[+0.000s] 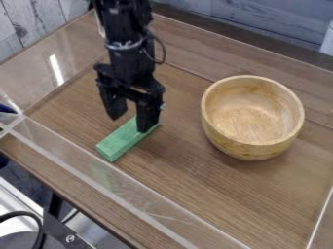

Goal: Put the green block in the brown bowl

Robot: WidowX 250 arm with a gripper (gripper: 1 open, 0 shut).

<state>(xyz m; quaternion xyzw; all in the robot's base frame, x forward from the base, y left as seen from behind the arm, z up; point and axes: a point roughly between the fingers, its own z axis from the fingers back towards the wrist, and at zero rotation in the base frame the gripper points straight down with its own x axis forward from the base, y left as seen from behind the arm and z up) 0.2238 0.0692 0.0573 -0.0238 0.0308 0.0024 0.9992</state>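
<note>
Gripper: gripper (132,114) spread wide, pointing down, straddling the upper end of the green block (127,139), holding nothing.
Block: flat on the bench (196,195), well left of the brown bowl (252,117).
Risk: an end-on pinch may let the block pivot or slip free.

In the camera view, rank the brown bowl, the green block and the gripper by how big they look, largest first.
1. brown bowl, the widest thing on the table.
2. gripper, open fingers astride the block; it looks bigger than the block, though standing nearer the camera may flatter it.
3. green block, a slim bar, partly hidden by the fingers.
</note>
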